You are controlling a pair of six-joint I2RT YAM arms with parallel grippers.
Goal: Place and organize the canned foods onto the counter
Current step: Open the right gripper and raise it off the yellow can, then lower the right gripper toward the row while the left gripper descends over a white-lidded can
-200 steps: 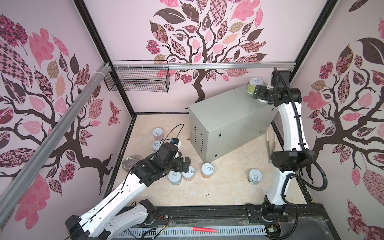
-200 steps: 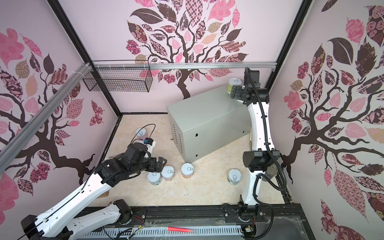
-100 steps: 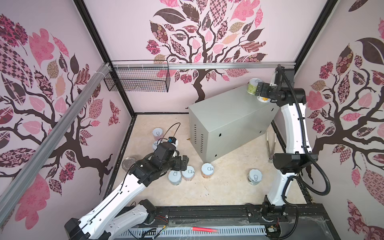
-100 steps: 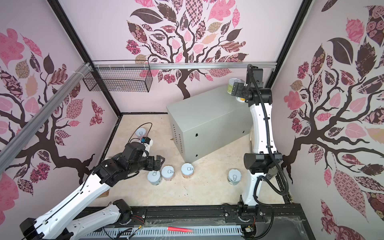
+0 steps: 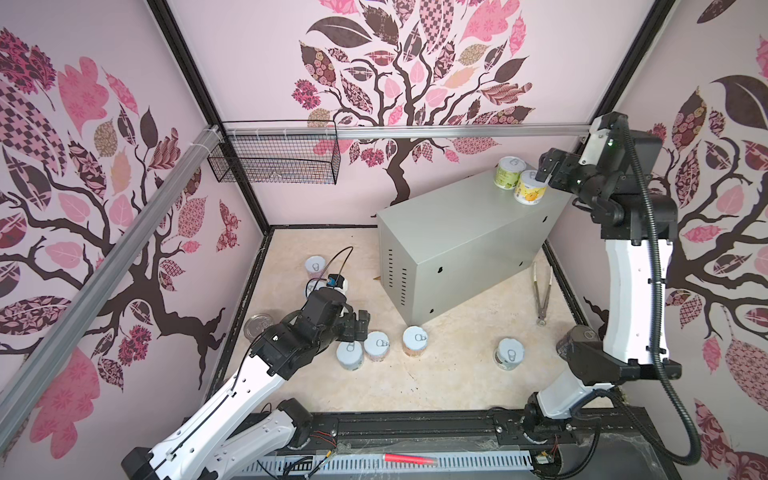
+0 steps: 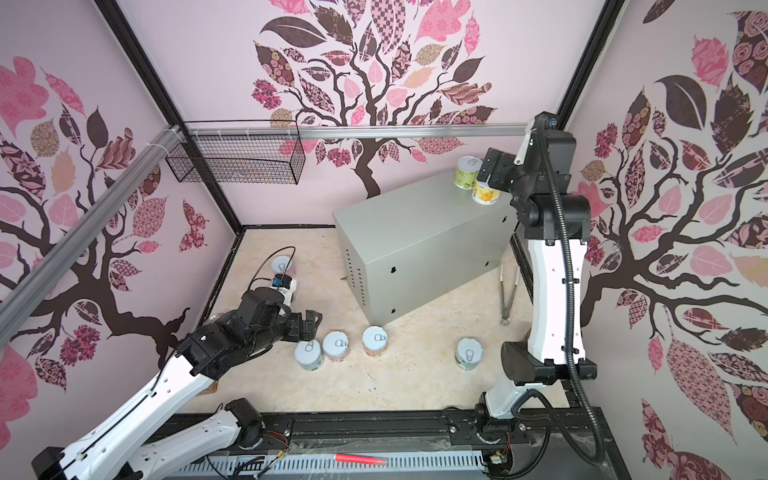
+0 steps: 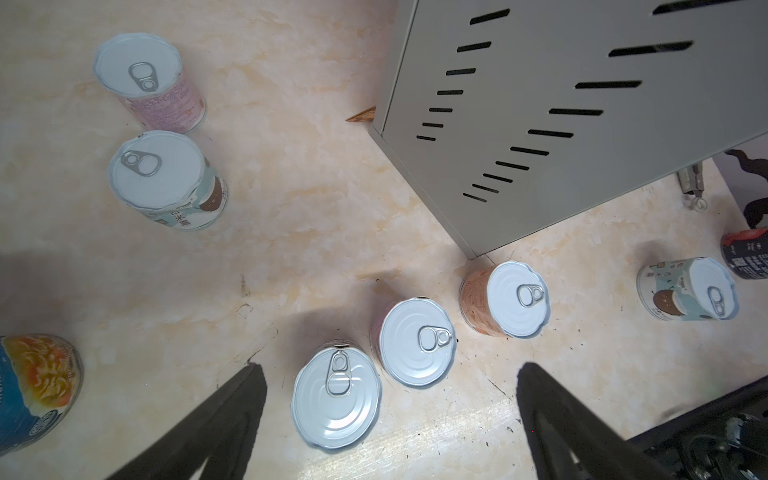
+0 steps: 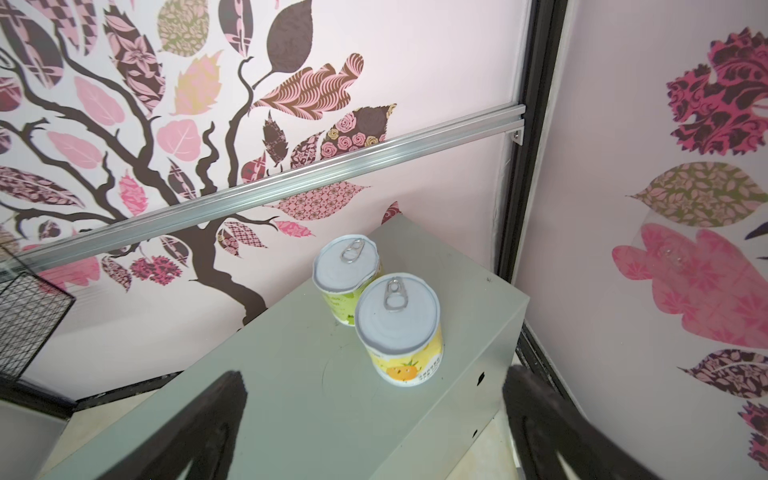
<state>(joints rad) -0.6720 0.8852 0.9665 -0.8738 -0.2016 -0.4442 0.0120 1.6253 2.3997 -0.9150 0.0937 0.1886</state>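
Observation:
The counter (image 5: 465, 232) (image 6: 419, 232) is a grey vented box. At its far right end stand a green-labelled can (image 5: 508, 172) (image 8: 347, 282) and a yellow-labelled can (image 5: 528, 188) (image 8: 399, 328). My right gripper (image 5: 545, 166) (image 6: 490, 170) (image 8: 376, 374) hangs open just beside the yellow can, holding nothing. On the floor, my left gripper (image 5: 361, 324) (image 6: 309, 322) (image 7: 390, 368) is open above two touching cans (image 7: 336, 395) (image 7: 415, 340). An orange-labelled can (image 7: 511, 299) stands at the counter's corner. Teal cans (image 7: 690, 295) (image 7: 162, 174), a pink can (image 7: 145, 79), a blue-labelled can (image 7: 37, 386) and a dark can (image 7: 748, 257) stand apart.
Metal tongs (image 5: 542, 291) lie on the floor between the counter and the right wall. A black wire basket (image 5: 274, 162) hangs on the back rail. A red pen (image 5: 409, 458) lies on the front cable tray. The right arm's base hides part of the dark can.
My right gripper has drawn back to the right from the yellow-labelled can, which now stands free beside the green one. The left arm has barely shifted above the floor cans.

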